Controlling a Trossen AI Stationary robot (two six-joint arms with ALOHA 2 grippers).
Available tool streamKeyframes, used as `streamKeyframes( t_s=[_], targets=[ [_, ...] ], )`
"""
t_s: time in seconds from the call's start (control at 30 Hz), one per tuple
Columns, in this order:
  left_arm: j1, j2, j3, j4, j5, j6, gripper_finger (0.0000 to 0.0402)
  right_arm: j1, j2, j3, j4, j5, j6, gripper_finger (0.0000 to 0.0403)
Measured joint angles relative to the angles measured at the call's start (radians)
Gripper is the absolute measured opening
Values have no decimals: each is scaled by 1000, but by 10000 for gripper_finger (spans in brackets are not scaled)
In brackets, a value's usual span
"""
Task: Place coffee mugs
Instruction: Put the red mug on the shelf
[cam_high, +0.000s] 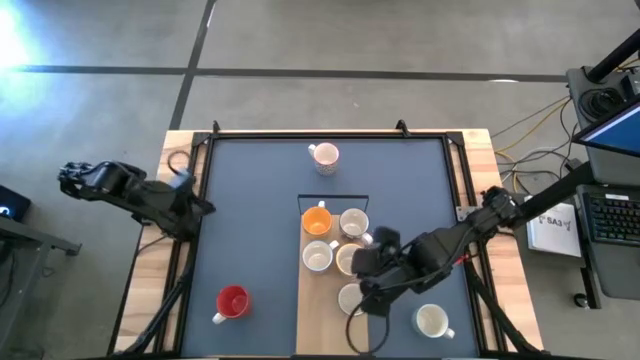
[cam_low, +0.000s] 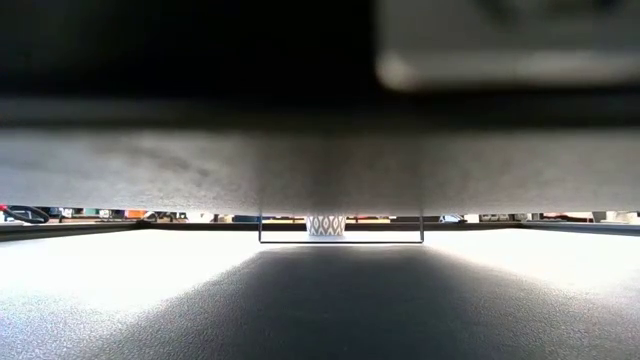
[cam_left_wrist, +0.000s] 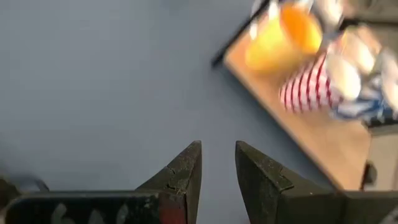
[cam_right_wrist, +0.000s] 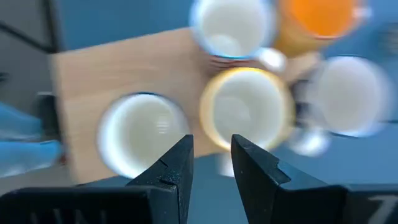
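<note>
Five mugs stand on a wooden board (cam_high: 312, 300): orange (cam_high: 317, 220), white (cam_high: 354, 222), white (cam_high: 318, 256), cream-rimmed (cam_high: 347, 260) and white (cam_high: 350, 298). On the mat stand a red mug (cam_high: 233, 302), a white one (cam_high: 432, 320) and a patterned one (cam_high: 324, 156), which also shows in the low view (cam_low: 326, 225). My right gripper (cam_high: 366, 276) hovers over the board. In its wrist view its fingers (cam_right_wrist: 211, 158), with only a narrow slit between them, point between a white mug (cam_right_wrist: 143, 134) and the cream-rimmed mug (cam_right_wrist: 247, 109). My left gripper (cam_left_wrist: 217, 168), equally narrow, moves at the table's left edge (cam_high: 200, 207).
The dark mat (cam_high: 260, 180) lies inside a wooden table frame (cam_high: 155, 290). Bare mat shows on the left half and along the far side. Cables and a desk with a keyboard (cam_high: 610, 215) lie beyond the right edge. A dark mass blocks most of the low view.
</note>
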Motion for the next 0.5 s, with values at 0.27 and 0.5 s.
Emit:
streamKeyframes(
  t_s=[0.27, 0.5],
  targets=[
    [-32, 128, -134, 131, 235, -66, 80, -4, -78, -51, -184, 231, 39, 94],
    [-108, 216, -125, 252, 219, -106, 80, -47, -290, -339, -159, 292, 78, 84]
  ],
)
